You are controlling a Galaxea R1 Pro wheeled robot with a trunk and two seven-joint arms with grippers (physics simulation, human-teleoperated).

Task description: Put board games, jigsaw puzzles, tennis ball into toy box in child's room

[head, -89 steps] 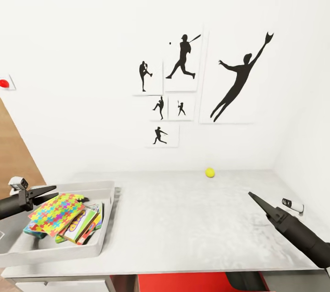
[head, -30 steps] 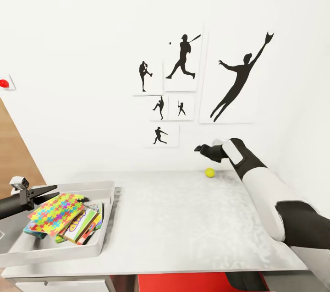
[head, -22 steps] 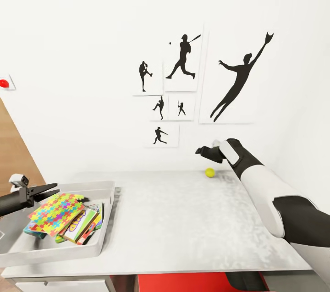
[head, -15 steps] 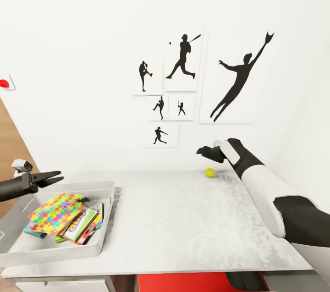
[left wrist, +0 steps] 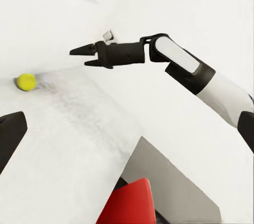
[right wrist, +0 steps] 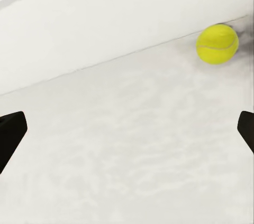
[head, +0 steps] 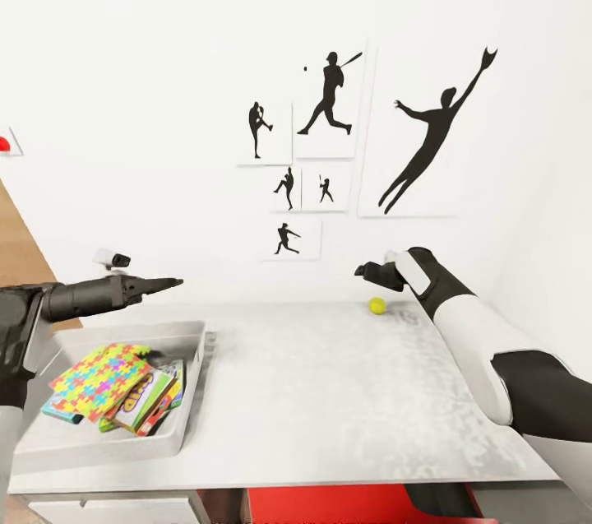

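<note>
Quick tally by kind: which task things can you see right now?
Tennis ball: 1, on the table
Jigsaw puzzle: 1, topmost in the box
Board games: at least 2, overlapped
Toy box: 1
Total: 5

Bright even simulator light, faint soft shadows, sharp, no glare
</note>
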